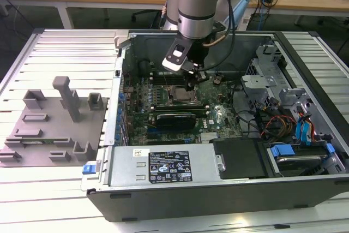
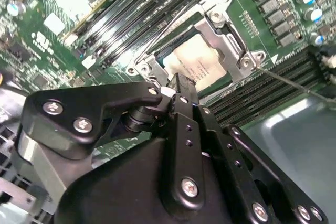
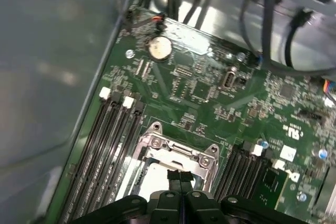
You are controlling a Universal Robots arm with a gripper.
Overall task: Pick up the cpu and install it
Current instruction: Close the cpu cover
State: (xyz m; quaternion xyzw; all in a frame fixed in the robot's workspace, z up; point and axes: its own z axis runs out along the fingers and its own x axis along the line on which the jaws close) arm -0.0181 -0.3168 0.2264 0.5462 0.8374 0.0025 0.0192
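The cpu point(image 2: 198, 64) is a pale square chip lying flat inside the metal-rimmed socket frame point(image 2: 229, 36) on the green motherboard point(image 1: 215, 105). It also appears as a pale patch point(image 3: 153, 183) in the first wrist view. My gripper point(image 1: 189, 87) hangs straight over the socket inside the open computer case. Its two black fingers point(image 3: 175, 176) are pressed together, tips point(image 2: 176, 81) just above the right edge of the cpu. Nothing sits between them. Whether the tips touch the chip is hidden by the gripper body.
Memory slots point(image 3: 113, 145) run along both sides of the socket. A black card point(image 1: 175, 118) lies in front of it. Drive cage and loose cables point(image 1: 272, 96) fill the exterior view's right. A grey fixture point(image 1: 54, 118) stands outside the case on the left. The labelled power supply point(image 1: 163, 165) is at the front.
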